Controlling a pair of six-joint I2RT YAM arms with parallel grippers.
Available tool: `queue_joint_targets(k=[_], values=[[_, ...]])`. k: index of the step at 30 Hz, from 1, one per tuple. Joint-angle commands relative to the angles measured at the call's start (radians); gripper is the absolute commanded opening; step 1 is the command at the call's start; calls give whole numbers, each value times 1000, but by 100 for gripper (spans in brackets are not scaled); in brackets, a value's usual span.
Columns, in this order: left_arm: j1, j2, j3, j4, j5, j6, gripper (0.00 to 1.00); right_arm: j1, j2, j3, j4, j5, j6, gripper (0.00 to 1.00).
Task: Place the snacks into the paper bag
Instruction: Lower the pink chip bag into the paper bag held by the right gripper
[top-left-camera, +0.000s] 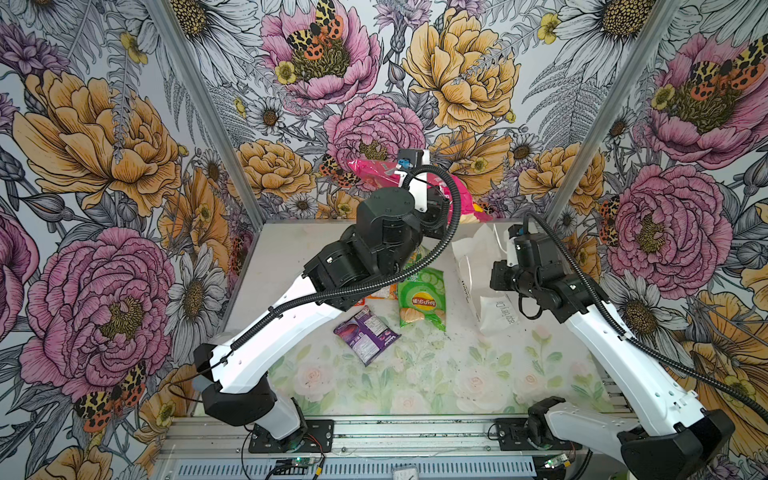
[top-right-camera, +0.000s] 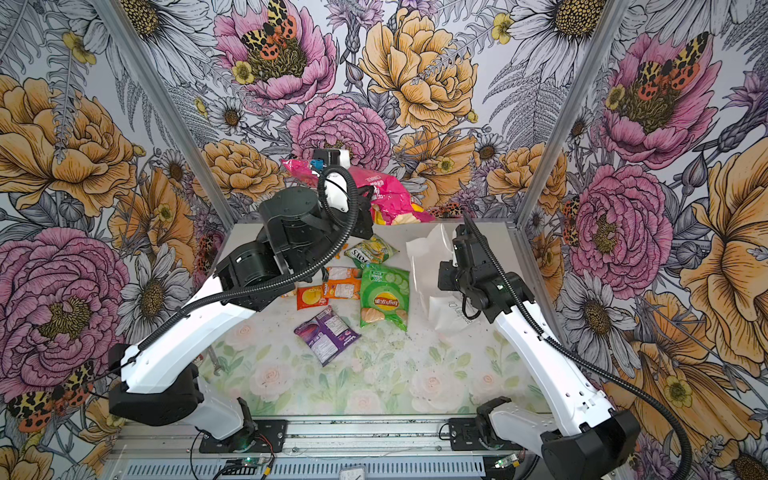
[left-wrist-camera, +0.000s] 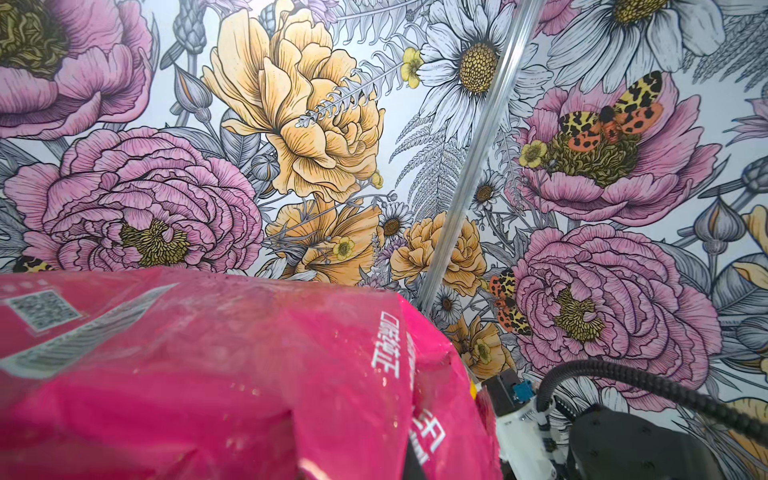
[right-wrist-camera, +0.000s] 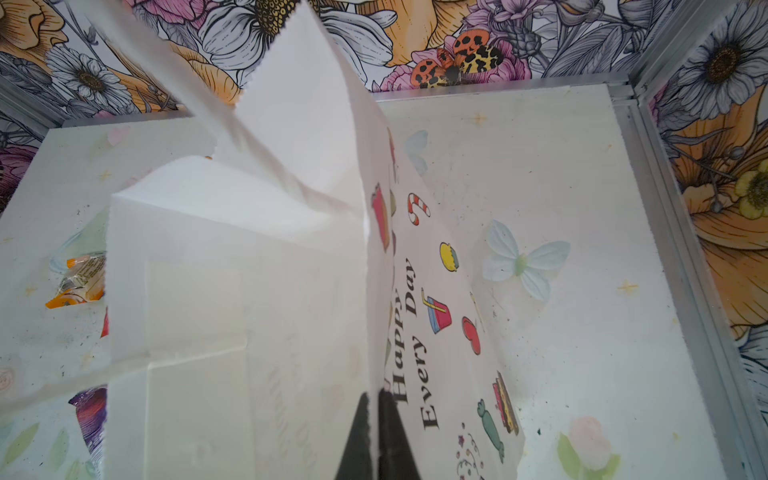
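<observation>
A large pink packet (top-left-camera: 374, 171) (left-wrist-camera: 232, 365) hangs high over the table's back edge, and my left gripper (top-right-camera: 370, 201) is shut on it, its jaws hidden behind the foil. The white paper bag (top-left-camera: 473, 257) (right-wrist-camera: 232, 291) stands at the right with its mouth open. My right gripper (right-wrist-camera: 376, 401) is shut on the bag's upper wall edge beside the "Happy Every Day" lettering. On the table lie a green chips packet (top-right-camera: 384, 297), a purple packet (top-right-camera: 326, 334), a green-yellow FOX'S packet (top-right-camera: 371, 252), orange packets (top-right-camera: 343, 282) and a red-orange one (top-right-camera: 311, 297). A small orange packet (right-wrist-camera: 79, 282) lies left of the bag.
Flowered walls with aluminium corner posts (top-left-camera: 582, 137) close in the table (top-left-camera: 415, 386) at the back and sides. My left arm's wrist (top-left-camera: 386, 232) hangs over the back of the snack pile. Both arm bases stand on a rail (top-left-camera: 415, 432) at the front edge.
</observation>
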Motion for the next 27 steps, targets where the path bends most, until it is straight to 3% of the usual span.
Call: queue_joint_targets(k=[1, 5, 10, 17, 27], values=[[-33, 71, 93, -79, -89, 41, 0, 5, -3, 39, 23, -3, 19, 0], [-64, 153, 194, -178, -162, 54, 0, 7, -6, 43, 23, 9, 31, 0], [-72, 158, 191, -203, -167, 48, 0, 6, -5, 41, 21, 37, 35, 0], [-88, 182, 203, -257, -167, 130, 0, 5, -10, 45, 23, 38, 46, 0], [-104, 276, 257, -368, -276, 279, 0, 7, -24, 53, 24, 30, 46, 0]])
